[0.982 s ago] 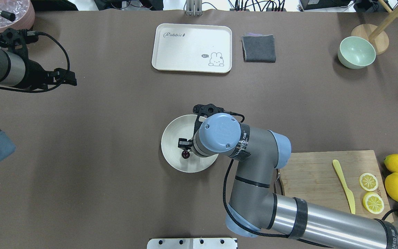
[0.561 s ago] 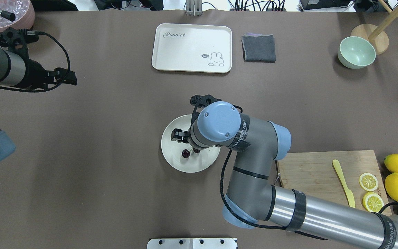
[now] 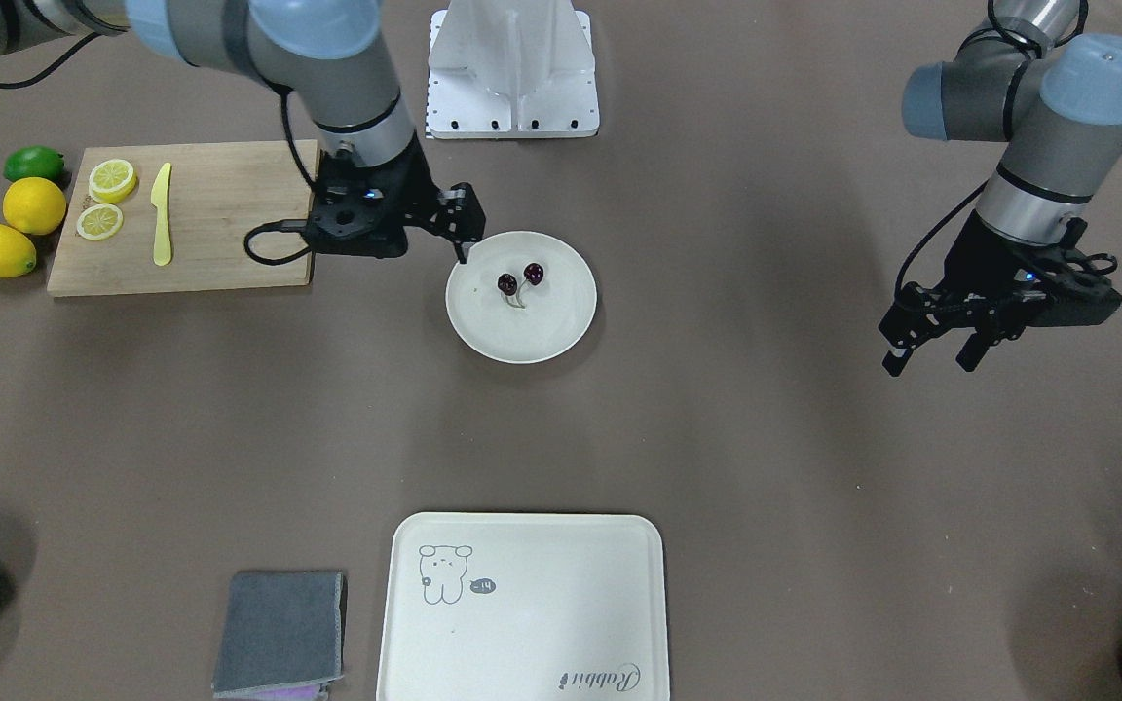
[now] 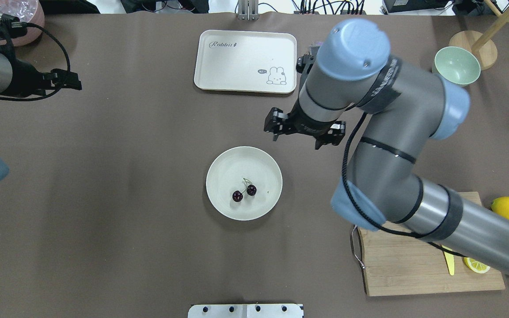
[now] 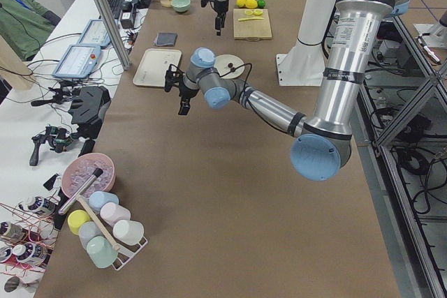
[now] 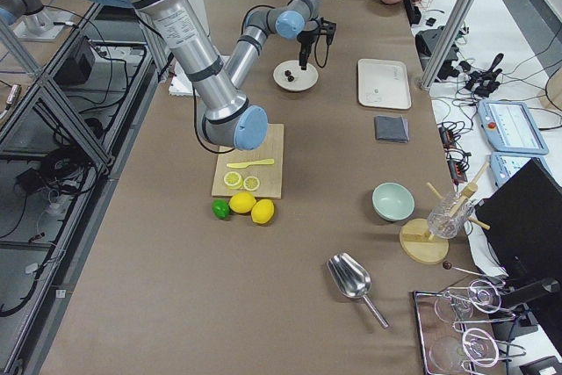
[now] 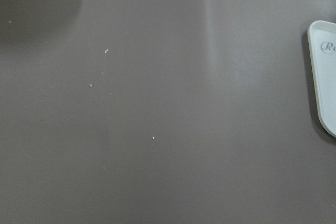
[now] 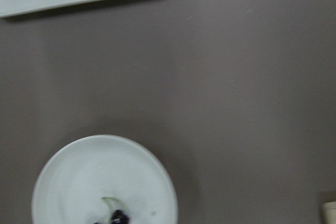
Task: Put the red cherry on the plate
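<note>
The red cherry point(image 4: 244, 192), two dark glossy fruits joined by thin stems, lies inside the round cream plate point(image 4: 219, 170) at mid-table, touching nothing else. It shows too in the front view as the cherry point(image 3: 520, 279) on the plate point(image 3: 561, 336). My right gripper point(image 4: 298, 140) hangs open and empty above the table, beyond the plate's far right rim. Its wrist view catches the plate point(image 8: 68, 177) and the cherry point(image 8: 118, 216) at the lower edge. My left gripper point(image 3: 931, 358) hovers open and empty far off at the table's left side.
A cream rabbit tray point(image 4: 245, 62) and a grey folded cloth point(image 3: 279, 631) sit at the far side. A pale green bowl point(image 4: 457, 66) stands far right. A wooden cutting board point(image 3: 220, 219) holds lemon slices and a yellow knife, with lemons point(image 3: 11, 229) beside it.
My right gripper has risen off the plate and swung away to its far right, leaving the cherry lying on the plate. The left arm drew back slightly.
</note>
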{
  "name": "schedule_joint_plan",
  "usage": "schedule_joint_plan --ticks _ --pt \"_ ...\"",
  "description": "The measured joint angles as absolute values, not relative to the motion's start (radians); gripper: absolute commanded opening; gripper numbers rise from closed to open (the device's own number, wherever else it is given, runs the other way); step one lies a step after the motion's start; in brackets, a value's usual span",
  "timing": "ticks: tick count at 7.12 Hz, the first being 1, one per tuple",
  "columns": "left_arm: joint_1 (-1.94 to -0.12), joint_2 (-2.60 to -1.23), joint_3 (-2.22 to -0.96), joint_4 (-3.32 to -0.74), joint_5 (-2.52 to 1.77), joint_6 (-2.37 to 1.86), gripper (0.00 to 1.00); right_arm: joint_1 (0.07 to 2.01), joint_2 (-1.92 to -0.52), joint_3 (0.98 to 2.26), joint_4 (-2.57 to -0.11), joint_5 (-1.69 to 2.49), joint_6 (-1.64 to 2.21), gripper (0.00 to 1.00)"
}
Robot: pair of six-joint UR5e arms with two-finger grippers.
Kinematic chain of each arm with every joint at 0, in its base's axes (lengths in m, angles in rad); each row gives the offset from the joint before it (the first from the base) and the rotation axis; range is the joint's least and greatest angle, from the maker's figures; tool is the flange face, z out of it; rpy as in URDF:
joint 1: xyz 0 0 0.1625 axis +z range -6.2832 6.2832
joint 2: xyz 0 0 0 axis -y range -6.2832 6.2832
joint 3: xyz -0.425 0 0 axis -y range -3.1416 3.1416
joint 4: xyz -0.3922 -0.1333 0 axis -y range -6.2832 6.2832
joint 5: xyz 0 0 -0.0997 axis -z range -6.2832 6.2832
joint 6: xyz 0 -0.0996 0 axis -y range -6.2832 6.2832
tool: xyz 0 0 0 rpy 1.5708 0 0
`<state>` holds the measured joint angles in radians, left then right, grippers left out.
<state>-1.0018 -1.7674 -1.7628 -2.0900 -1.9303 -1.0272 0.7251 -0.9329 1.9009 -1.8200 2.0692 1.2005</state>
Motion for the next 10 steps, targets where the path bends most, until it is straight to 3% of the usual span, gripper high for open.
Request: schedule_joint_plan --ticks 3,7,10 --pt "-1.177 -1.698 -1.745 -2.026 -2.081 -0.692 0.98 1.055 -1.187 2.004 -2.030 2.184 0.567 1.00" --pt "-1.510 -1.634 -1.738 -1.754 -2.268 -0.151 0.98 1.467 -1.451 1.840 -2.035 2.339 -0.115 1.00" --pt "-1.583 -1.543 -1.722 -1.713 -2.277 -0.066 0.98 1.604 -1.580 1.715 -1.874 2.344 -0.239 1.00"
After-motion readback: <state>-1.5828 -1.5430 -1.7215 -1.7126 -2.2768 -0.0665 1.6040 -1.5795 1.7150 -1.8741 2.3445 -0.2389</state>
